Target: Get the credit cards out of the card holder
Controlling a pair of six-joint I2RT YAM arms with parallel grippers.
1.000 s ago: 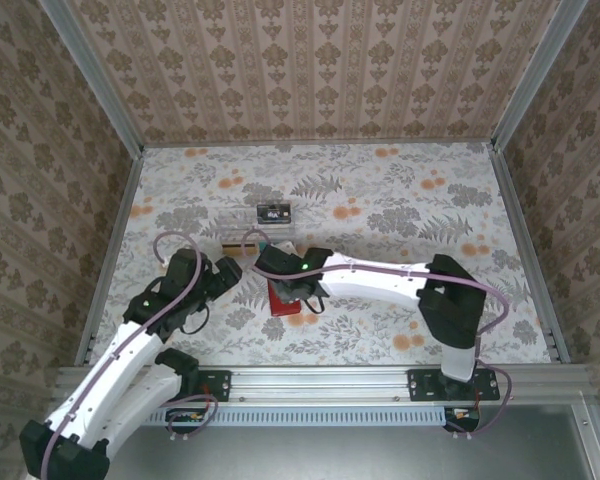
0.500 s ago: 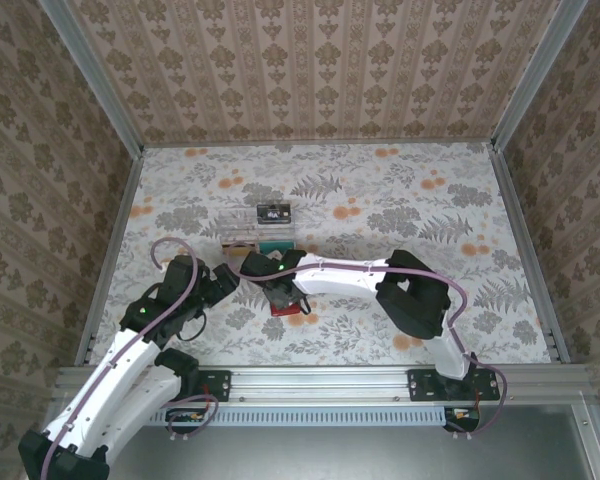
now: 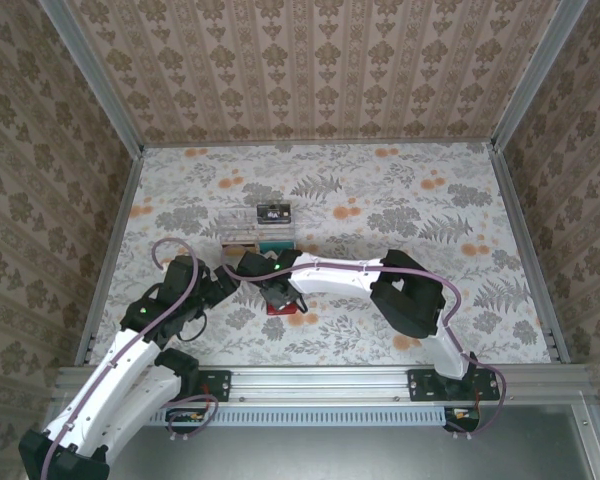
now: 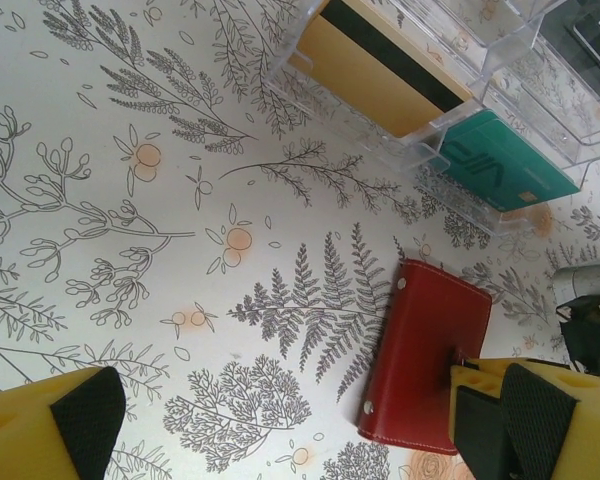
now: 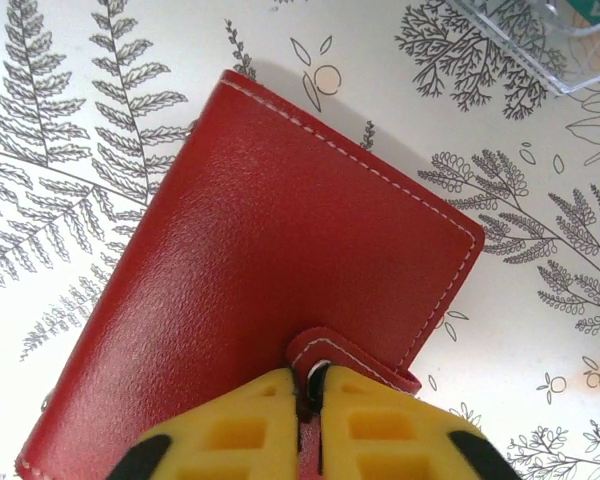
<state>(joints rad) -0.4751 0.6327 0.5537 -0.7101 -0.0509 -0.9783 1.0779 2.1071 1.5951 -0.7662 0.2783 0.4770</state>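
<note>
Clear plastic tray (image 4: 428, 140) sits just beyond the card holder (image 5: 270, 260), apart from it. It holds 3 cards: tan card w/ black stripe (image 4: 375, 75), teal card (image 4: 505, 165), black card w/ pale print (image 3: 272, 212) at the far end. Nothing lies on top of the holder. In the L wrist view the R arm's grey/black wrist parts (image 4: 588, 310) crowd its far side. Holder is closed and flat on the floral tablecloth (image 3: 400, 200), centre-left, between the two grippers. R gripper (image 5: 311, 395) has its yellow fingers pressed together, pinching the holder's small snap tab (image 5: 345, 358). L gripper (image 4: 290, 410) is spread wide; one black pad (image 4: 85, 415) is well off to the side, the other finger overlaps the holder's near edge in view, contact unclear. Vs 1 s ago: R arm elbow has folded in toward centre and the R gripper has come down. Holder is nudged only slightly left and still shut; L arm approx. unchanged. Materials: holder is red pebbled leather-look w/ pale stitching along the edges, rounded corners, metal studs on one long edge. Tray is rigid, glossy, transparent. Cards are thin, flat rectangles.
</note>
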